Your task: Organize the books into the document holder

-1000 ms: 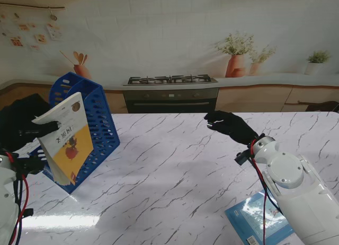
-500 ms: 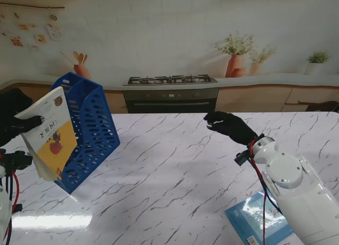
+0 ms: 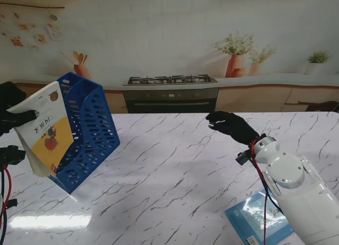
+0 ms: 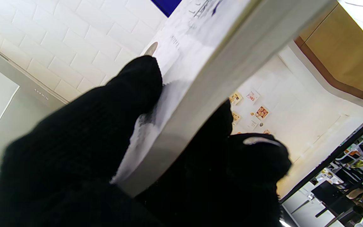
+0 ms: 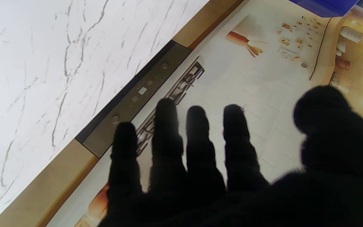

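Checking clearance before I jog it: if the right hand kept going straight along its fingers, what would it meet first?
Probably the kitchen backdrop: the right hand is open over bare marble table, fingers pointing forward and left toward it, still far off. Height is unclear.

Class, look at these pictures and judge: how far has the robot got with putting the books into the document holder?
Done: nothing visibly filed; the blue document holder shows no book inside, though its interior is only partly seen. In hand: the left hand grips the yellow-and-white book, held in the air beside the holder's open side. Left: insert that book, then fetch the blue book lying flat at the near right. The right hand hovers open, holding nothing.
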### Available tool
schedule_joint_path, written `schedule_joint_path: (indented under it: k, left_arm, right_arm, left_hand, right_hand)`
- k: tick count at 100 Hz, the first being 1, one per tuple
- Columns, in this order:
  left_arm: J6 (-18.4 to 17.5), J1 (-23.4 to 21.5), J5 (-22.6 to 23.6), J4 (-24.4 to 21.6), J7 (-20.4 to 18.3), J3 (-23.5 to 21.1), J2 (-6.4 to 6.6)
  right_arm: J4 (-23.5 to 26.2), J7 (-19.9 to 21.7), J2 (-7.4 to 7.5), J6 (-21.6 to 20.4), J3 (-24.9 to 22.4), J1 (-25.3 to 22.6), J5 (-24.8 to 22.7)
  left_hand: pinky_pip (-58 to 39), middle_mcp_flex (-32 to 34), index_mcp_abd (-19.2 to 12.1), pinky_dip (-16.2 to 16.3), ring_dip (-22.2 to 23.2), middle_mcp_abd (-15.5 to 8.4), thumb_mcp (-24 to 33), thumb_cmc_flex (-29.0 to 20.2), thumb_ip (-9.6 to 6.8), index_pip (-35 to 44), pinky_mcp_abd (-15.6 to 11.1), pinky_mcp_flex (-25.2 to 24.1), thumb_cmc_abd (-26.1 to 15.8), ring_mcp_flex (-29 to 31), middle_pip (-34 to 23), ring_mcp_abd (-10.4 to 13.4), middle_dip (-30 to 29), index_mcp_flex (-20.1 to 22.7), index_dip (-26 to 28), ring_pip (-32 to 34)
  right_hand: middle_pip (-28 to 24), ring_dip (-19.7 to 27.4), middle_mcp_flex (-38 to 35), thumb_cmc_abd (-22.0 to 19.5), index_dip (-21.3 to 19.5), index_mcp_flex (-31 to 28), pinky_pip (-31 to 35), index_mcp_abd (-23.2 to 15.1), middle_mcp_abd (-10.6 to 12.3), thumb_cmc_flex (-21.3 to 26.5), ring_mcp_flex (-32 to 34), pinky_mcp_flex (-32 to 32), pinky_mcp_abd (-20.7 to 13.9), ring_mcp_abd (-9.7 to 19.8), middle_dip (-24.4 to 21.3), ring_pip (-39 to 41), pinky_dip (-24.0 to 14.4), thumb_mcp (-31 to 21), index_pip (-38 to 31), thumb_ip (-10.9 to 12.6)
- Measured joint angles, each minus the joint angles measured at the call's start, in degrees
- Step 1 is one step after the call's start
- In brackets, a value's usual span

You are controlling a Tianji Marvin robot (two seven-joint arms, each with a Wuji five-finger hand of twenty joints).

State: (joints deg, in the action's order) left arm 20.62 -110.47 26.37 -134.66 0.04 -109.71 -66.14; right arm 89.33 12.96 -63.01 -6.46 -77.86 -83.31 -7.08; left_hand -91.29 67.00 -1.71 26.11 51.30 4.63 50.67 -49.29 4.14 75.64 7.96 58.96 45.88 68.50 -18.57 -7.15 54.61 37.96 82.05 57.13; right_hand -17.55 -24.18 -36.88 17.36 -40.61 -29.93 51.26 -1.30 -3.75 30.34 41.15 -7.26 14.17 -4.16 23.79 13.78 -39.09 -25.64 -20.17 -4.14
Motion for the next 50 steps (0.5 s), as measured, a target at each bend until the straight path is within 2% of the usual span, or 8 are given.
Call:
schedule_joint_path:
  k: [20, 32, 44, 50]
  left_arm:
    - [-1.87, 2.13, -0.24, 3.7, -0.25, 0.17, 0.23]
    - [-3.29, 2.83, 2.63, 6.06, -0.25, 0.35, 0.45]
    - [-4.45, 4.03, -1.93, 8.33, 0.13, 0.56, 0.47]
    - [-5.01, 4.73, -2.3, 9.55, 0.14, 0.88, 0.5]
  right_arm:
    - [0.0, 0.17, 0.02, 0.26, -0.14, 0.01, -0.14]
    - [-0.07, 0.17, 0.03, 0.27, -0.1, 0.11, -0.18]
    - [-0.15, 0.17, 0.03, 0.34, -0.08, 0.17, -0.3]
    - [-0.16, 0.15, 0.03, 0.39, -0.08, 0.17, -0.35]
  left_hand:
    - [0.0, 0.0, -0.43, -0.1, 0.38, -0.46, -0.14, 0.0, 0.0, 0.0, 0.0, 0.0, 0.0, 0.0, 0.0, 0.01, 0.2, 0.0, 0.6, -0.56]
    - [0.0, 0.0, -1.24, -0.12, 0.86, -1.1, -0.53, 0.01, 0.0, 0.0, 0.0, 0.0, 0.0, 0.0, 0.01, 0.01, 0.3, 0.0, 0.79, -1.35]
    - [0.0, 0.0, -1.85, -0.15, 1.16, -1.15, -0.63, 0.01, 0.0, -0.01, 0.0, 0.0, 0.0, 0.0, 0.01, 0.01, 0.35, 0.0, 1.18, -1.55]
    - [0.0, 0.0, -1.85, -0.16, 1.16, -1.83, -0.63, 0.01, 0.0, -0.01, 0.0, 0.0, 0.0, 0.0, 0.01, 0.01, 0.37, 0.0, 1.4, -2.42]
  right_hand:
    - [0.0, 0.0, -0.01, 0.0, 0.0, 0.0, -0.06, 0.0, 0.02, -0.02, 0.0, 0.03, 0.0, 0.01, 0.0, -0.01, 0.01, 0.57, 0.0, 0.0]
    - [0.0, 0.0, -0.01, -0.01, 0.0, 0.0, -0.08, 0.0, 0.07, -0.02, 0.0, 0.05, 0.0, 0.02, 0.0, -0.01, 0.01, 0.57, 0.0, 0.0]
    - [0.0, 0.0, -0.01, -0.01, 0.0, 0.0, -0.12, 0.0, 0.1, -0.03, 0.0, 0.06, 0.0, 0.02, 0.0, -0.01, 0.01, 0.59, 0.0, 0.0]
    - [0.0, 0.0, 0.0, -0.2, 0.01, 0.0, -0.16, 0.0, 0.13, -0.03, 0.0, 0.06, 0.0, 0.03, 0.0, -0.01, 0.01, 0.6, 0.0, 0.0]
